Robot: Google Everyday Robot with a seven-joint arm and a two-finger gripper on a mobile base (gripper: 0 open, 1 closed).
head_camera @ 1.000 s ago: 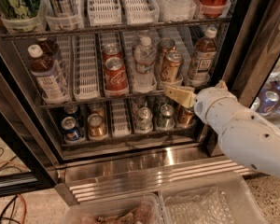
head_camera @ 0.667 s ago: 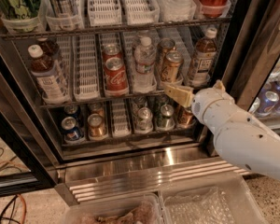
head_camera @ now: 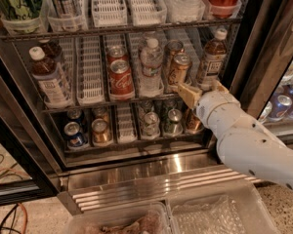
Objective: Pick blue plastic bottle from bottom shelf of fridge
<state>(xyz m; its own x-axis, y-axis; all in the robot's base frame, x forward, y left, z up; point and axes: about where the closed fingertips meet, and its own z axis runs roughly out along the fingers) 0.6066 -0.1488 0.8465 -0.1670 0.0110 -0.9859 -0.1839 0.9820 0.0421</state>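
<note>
hand (head_camera: 203,89) is hovering released and spread; brown-drink bottle (head_camera: 212,57) is standing upright just beyond it, straight ahead.

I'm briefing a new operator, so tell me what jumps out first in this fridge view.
The big white arm reaches in from the lower right. Its end effector sits at the right end of the shelves, just below a brown-drink bottle with a white cap. Two red cola cans stand out mid-shelf, and a shiny steel grille gleams under the lowest row of cans.
</note>
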